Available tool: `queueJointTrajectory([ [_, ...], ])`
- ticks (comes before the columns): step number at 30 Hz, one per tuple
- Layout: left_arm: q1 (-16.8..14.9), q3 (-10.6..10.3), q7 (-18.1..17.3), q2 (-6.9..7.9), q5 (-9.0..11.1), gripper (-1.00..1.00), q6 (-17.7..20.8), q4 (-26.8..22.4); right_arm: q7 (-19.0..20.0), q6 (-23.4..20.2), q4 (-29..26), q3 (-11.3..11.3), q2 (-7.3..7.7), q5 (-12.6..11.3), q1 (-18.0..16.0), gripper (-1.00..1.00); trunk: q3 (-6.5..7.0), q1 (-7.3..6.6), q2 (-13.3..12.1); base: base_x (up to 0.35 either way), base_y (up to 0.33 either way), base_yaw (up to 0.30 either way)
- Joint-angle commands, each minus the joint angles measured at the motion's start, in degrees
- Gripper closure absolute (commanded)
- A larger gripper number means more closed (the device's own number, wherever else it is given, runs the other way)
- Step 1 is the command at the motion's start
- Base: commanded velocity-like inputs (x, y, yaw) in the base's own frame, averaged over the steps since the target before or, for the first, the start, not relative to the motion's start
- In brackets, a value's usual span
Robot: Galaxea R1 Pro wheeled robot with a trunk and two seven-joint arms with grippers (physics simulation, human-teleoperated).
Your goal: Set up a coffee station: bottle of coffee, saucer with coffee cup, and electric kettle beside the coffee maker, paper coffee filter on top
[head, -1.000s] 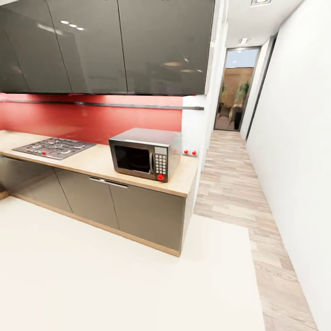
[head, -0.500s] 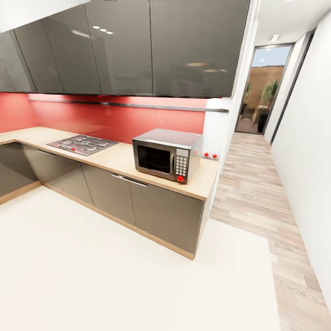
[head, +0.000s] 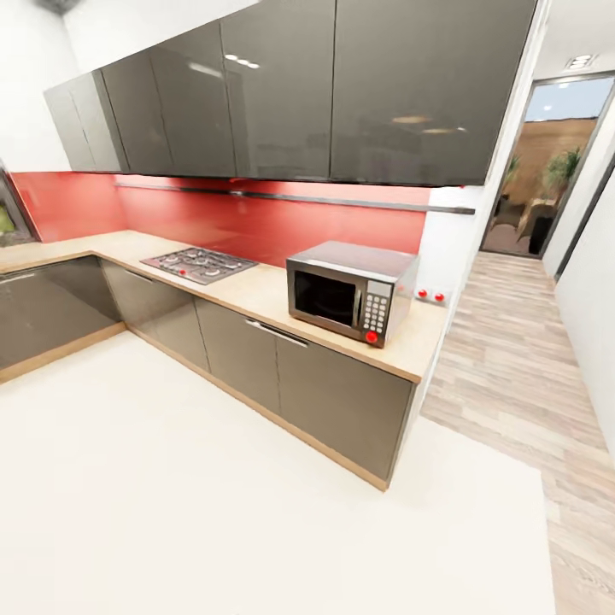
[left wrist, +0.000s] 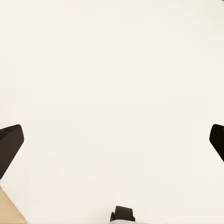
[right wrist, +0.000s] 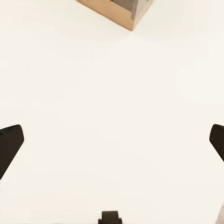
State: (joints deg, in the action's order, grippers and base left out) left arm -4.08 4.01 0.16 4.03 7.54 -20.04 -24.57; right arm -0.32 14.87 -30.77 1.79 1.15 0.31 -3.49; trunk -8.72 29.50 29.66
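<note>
Left end effector (left wrist: 112,140): fingers spread wide, the dark fingertips (left wrist: 10,144) at opposite edges of the left wrist view; nothing between them, only the pale floor (left wrist: 112,84) beyond the tips.
Right end effector (right wrist: 112,142): fingers spread wide too, nothing held; pale floor beyond the tips, and farther past them the wood-coloured foot of a cabinet corner (right wrist: 119,11).
Table (head: 256,295): the L-shaped light beige worktop with a wood-coloured edge runs along the red wall (head: 213,218) in the head view, well apart from both end effectors.
Microwave (head: 352,292): steel box with a dark door and a red knob, standing on the table near its end by the hallway.
Hob (head: 198,264): grey gas hob with red knobs, set into the table, well apart from the microwave toward the corner of the L.
Upper cabinets (head: 282,94): glossy dark grey doors above the red wall.
Lower cabinets (head: 256,363): grey doors under the table.
Hallway (head: 521,359): wood-plank floor beside the table's end, leading to a glass door (head: 555,171).
</note>
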Motion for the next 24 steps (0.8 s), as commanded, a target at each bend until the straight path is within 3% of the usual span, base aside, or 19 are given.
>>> queueJointTrajectory([
  [1,-0.1,-0.1,0.0,0.01,0.5,-1.0,-0.2,0.0,0.0,0.2,0.0,0.1,-0.01,0.0,0.0,-1.0,0.09,-0.2,-0.3,0.0,0.0,0.28],
  [17,-0.1,-0.1,0.0,0.01,0.5,-1.0,-0.2,0.0,0.0,0.2,0.0,0.1,-0.01,0.0,0.0,-1.0,2.96,-3.72,-6.7,0.0,0.0,0.281],
  [24,-0.1,-0.1,0.0,0.01,0.5,-1.0,-0.2,0.0,0.0,0.2,0.0,0.1,-0.01,0.0,0.0,-1.0,2.95,-3.72,-6.7,0.0,0.0,0.281],
])
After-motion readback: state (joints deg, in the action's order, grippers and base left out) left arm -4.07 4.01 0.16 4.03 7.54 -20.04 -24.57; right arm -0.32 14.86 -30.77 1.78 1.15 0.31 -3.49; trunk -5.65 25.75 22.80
